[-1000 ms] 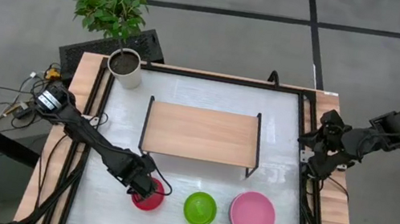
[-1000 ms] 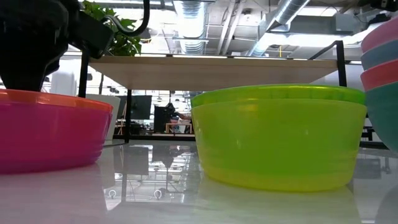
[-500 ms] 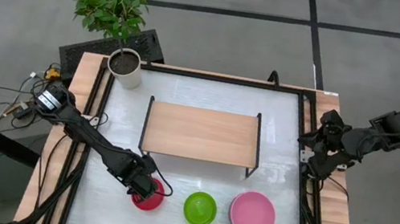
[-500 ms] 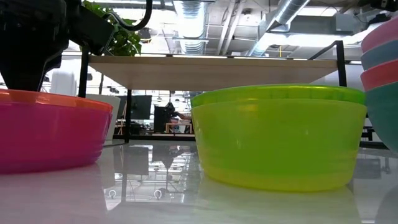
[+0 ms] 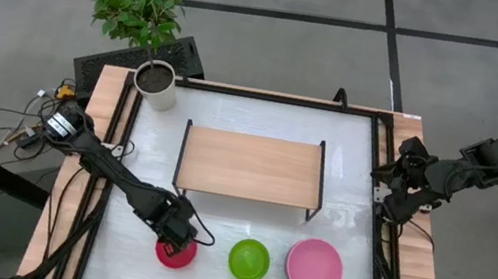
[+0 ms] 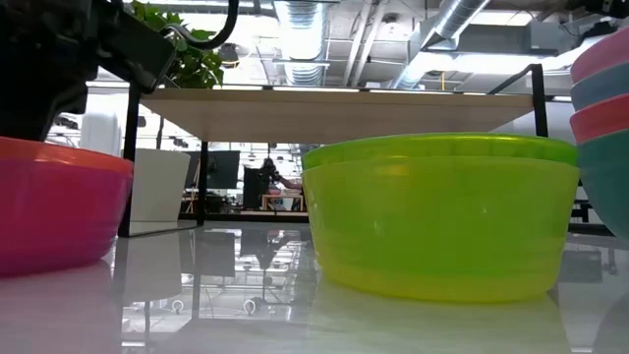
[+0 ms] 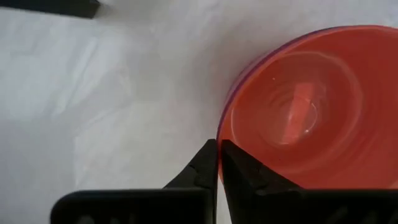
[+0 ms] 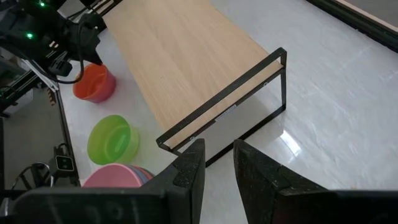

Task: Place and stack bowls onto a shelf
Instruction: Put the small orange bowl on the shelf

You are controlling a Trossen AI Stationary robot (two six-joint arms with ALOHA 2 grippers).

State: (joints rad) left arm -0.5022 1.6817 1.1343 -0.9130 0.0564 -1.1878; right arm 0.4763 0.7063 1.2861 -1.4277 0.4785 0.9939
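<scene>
Left hand low over the near-left part of the white worktop, its two fingers pinched together on the rim of the red bowl; the left wrist view shows the fingertips closed on the rim's edge, with a purple rim showing just under the red one, so it sits in at least one other bowl. Green bowl just to the right of it on the worktop, apart from it; pink bowl further right, topping a stack whose blue, red and teal layers show at the edge of the low view. Shelf stands mid-worktop behind the three bowls, wooden top bare. Right hand held at the worktop's right edge, well away from the bowls, fingers parted and gripping nothing. White plant pot at the far-left corner.
</scene>
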